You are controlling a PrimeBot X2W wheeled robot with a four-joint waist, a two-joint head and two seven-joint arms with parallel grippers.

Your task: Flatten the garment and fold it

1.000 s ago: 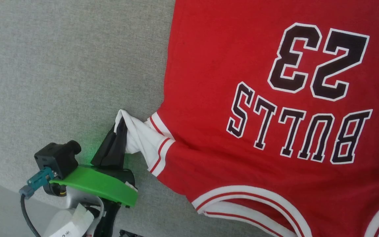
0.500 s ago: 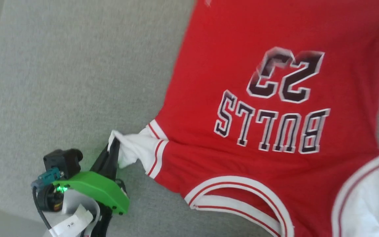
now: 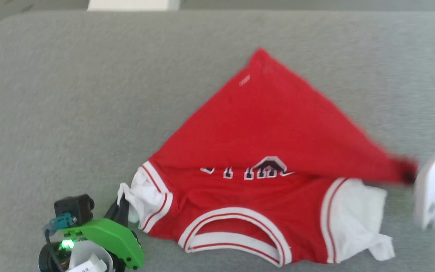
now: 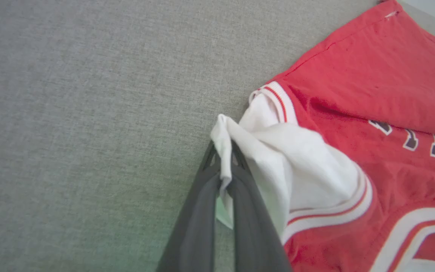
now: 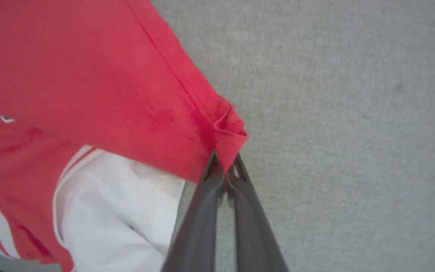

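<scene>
1. Head view: a grey fabric surface (image 3: 70, 94) is seen, on which the garment (image 3: 263, 124) is laid, collar nearest the robot. Its red body is doubled over most of the lettering and stretched toward the blurred right end effector (image 3: 409, 176).
2. Left wrist view: the left end effector (image 4: 223, 153) is clamped shut on the edge of a white sleeve (image 4: 296, 162).
3. Right wrist view: the right end effector is closed on a red hem corner (image 5: 229, 132), and the other white sleeve (image 5: 119, 211) is partly covered by the red cloth.
</scene>
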